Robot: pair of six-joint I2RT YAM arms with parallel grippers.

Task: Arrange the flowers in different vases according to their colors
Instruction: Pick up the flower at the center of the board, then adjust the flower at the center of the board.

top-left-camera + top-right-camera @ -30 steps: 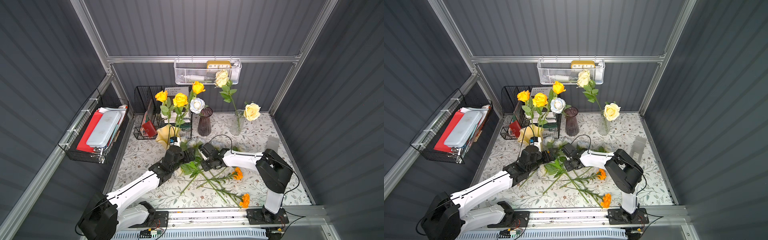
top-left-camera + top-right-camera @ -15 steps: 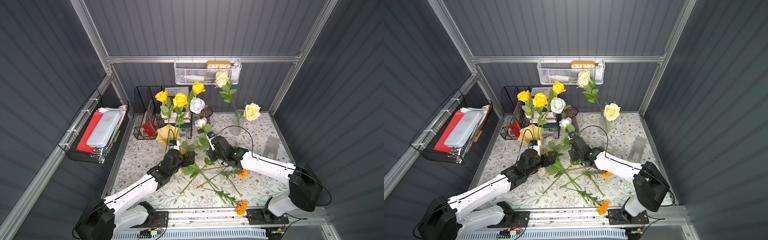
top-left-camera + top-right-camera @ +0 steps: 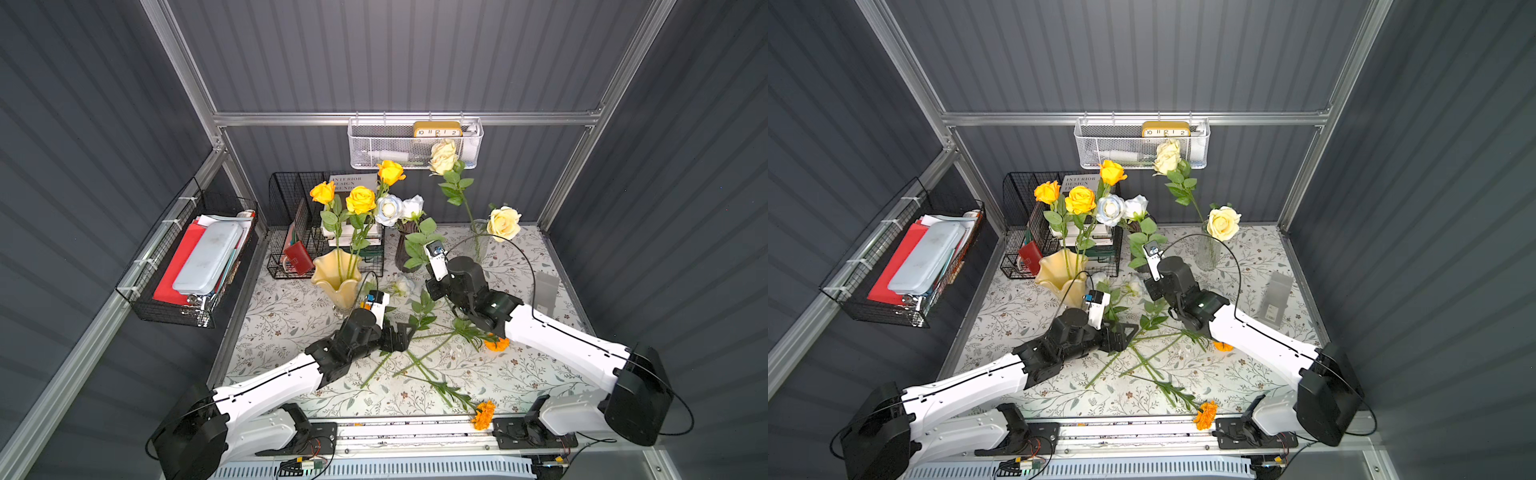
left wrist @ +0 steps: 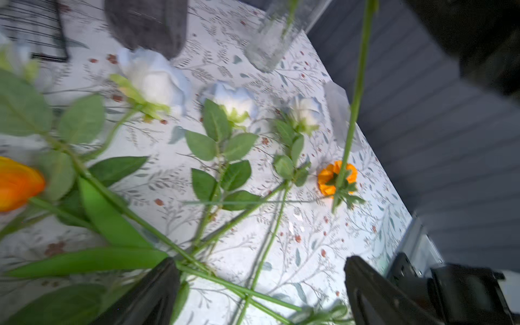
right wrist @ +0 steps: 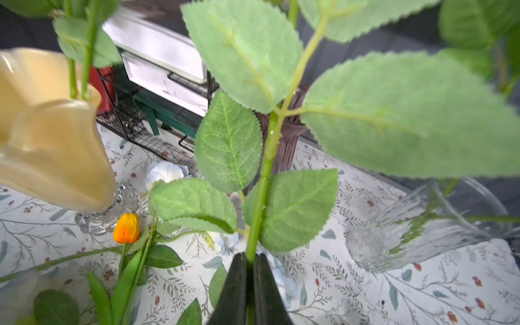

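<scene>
My right gripper (image 5: 250, 257) is shut on the stem of a bluish-white rose (image 3: 413, 205), held upright just in front of the dark purple vase (image 3: 403, 253), which holds another bluish-white rose (image 3: 388, 210). My left gripper (image 4: 260, 263) is open, low over crossed stems on the table. Three yellow-orange roses stand in the creamy-yellow vase (image 3: 336, 278). Two cream roses stand in the clear vase (image 3: 478, 245). On the cloth lie bluish-white roses (image 4: 233, 98), two marigolds (image 3: 496, 344) (image 3: 484, 413) and an orange bud (image 5: 126, 228).
A black wire rack (image 3: 291, 232) with books and a red wallet stands at the back left, behind the yellow vase. A frosted plastic box (image 3: 544, 286) lies at the right. Wire baskets hang on the left and back walls. A metal rail (image 3: 415, 430) runs along the front.
My right arm has lifted the bluish-white rose off the table and carried it back toward the purple vase. My left gripper has shifted slightly right, staying open over the stems.
</scene>
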